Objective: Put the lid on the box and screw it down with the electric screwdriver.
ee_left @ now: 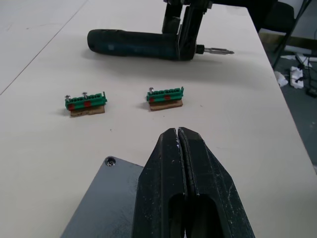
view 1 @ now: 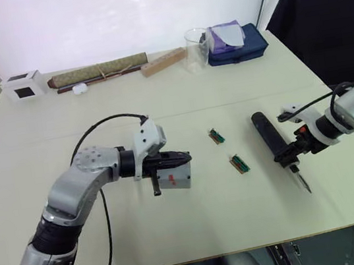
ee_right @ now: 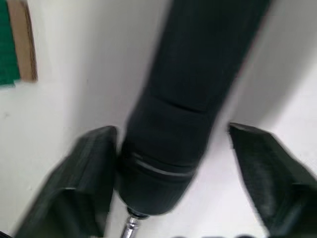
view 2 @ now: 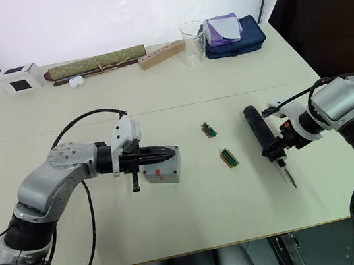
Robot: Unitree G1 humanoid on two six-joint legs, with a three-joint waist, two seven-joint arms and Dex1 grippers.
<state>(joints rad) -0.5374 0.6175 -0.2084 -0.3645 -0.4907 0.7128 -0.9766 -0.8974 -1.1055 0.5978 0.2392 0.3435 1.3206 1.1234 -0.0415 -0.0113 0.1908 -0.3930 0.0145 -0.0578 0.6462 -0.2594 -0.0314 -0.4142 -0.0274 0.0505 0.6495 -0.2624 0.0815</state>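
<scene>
Item: electric screwdriver [view 1: 273, 140] — it lies flat on the table [view 1: 178, 92] at your right side, its thin metal bit toward the near edge. Your right gripper [ee_right: 171, 163] straddles the barrel just above the bit, fingers spread, one pad touching and the other standing clear, so nothing is clamped. Expect a rigid, smooth, round body that may roll or pivot; take it mid-barrel rather than at the taper. Item: box [view 1: 174, 177], grey, lid [ee_left: 106, 206] apparently seated, lying before you under your left gripper [ee_left: 178, 136], whose fingers are pressed together over it. Hidden — most of the lid beneath those fingers; whether screws sit in the other corners cannot be made out.
</scene>
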